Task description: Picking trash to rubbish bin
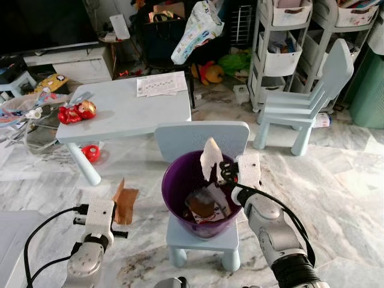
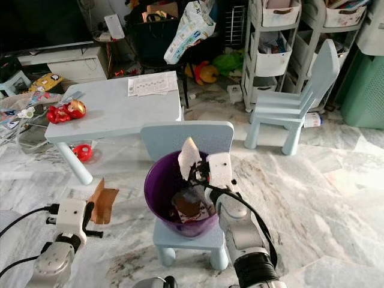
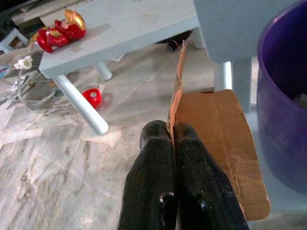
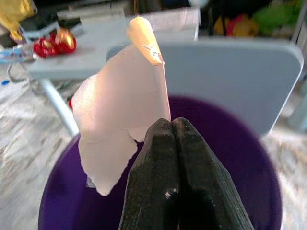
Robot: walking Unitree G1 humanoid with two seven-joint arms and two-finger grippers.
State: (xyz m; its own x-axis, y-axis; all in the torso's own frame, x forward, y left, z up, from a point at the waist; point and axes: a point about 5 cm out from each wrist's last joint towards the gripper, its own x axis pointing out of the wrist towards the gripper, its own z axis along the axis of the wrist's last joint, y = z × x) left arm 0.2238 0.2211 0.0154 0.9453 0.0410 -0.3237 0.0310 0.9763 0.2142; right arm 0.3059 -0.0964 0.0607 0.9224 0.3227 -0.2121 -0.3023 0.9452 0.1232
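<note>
A small blue chair (image 1: pixel 201 139) holds a purple bin (image 1: pixel 180 180) with some trash already inside. The right gripper (image 1: pixel 223 174) is pinched tight on a white paper scrap (image 4: pixel 120 115), right over the bin's mouth. This looks like the drop step: next it should open so the paper falls in. The left gripper (image 3: pixel 171 139) is squeezed tight on a brown cardboard piece (image 3: pixel 220 143), beside the bin, waiting.

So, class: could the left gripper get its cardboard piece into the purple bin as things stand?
Probably yes: the left gripper, shut on the cardboard piece, is beside the purple bin, whose open top looks unobstructed on that side.
</note>
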